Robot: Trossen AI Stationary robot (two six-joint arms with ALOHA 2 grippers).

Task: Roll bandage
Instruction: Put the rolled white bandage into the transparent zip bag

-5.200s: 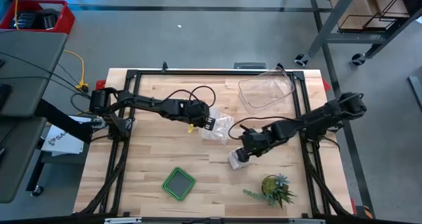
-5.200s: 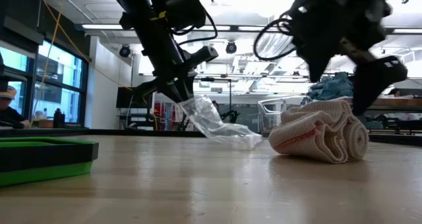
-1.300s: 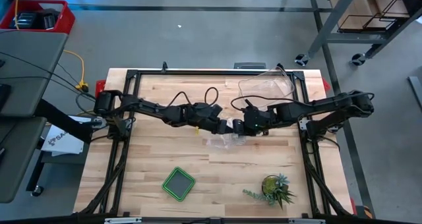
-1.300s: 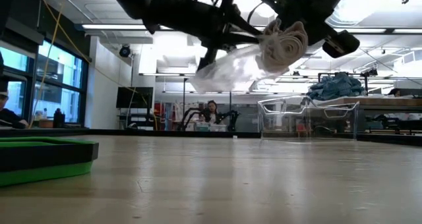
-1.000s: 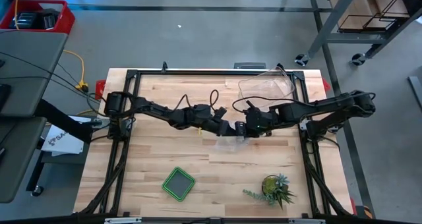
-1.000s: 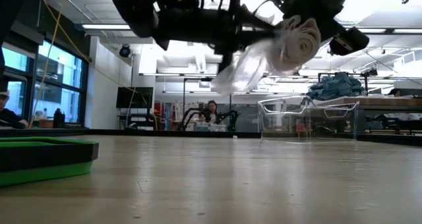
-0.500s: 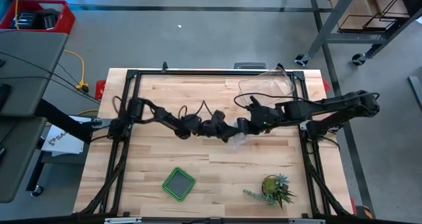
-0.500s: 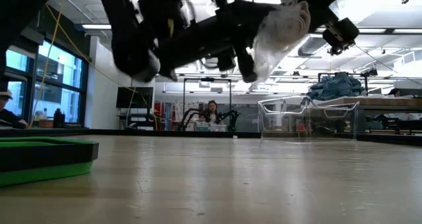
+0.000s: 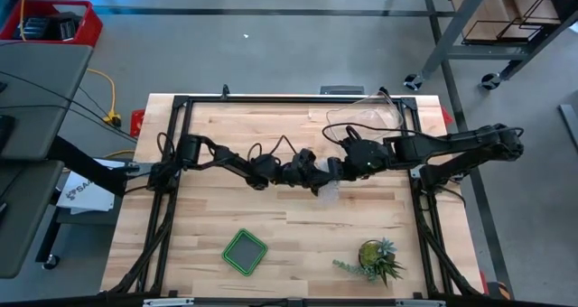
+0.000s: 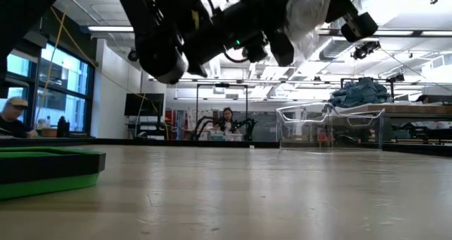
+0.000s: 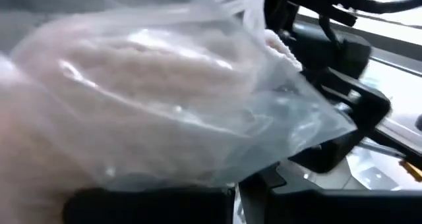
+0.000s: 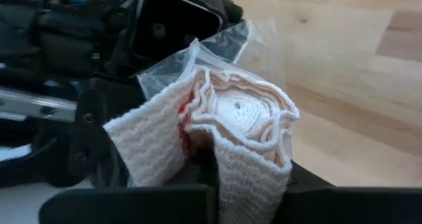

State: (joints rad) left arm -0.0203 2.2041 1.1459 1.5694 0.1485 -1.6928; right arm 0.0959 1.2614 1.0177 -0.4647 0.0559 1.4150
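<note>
Bandage, already wound into a single roll, sat pinched in the right gripper high above the middle of the table, its far end pushed into the mouth of the one clear plastic bag. The left gripper was clamped shut on that bag. Over the last several seconds both arms had risen and drawn together, and the roll had gone from beside the bag to partly inside it, where five seconds earlier it lay on the wood. Rolling therefore looked finished; what remained seemed to be seating the roll fully in the bag. Counted across the table: one bandage roll, one bag, one clear tub at the far right, one green tray near the front, one small potted plant near the right.
</note>
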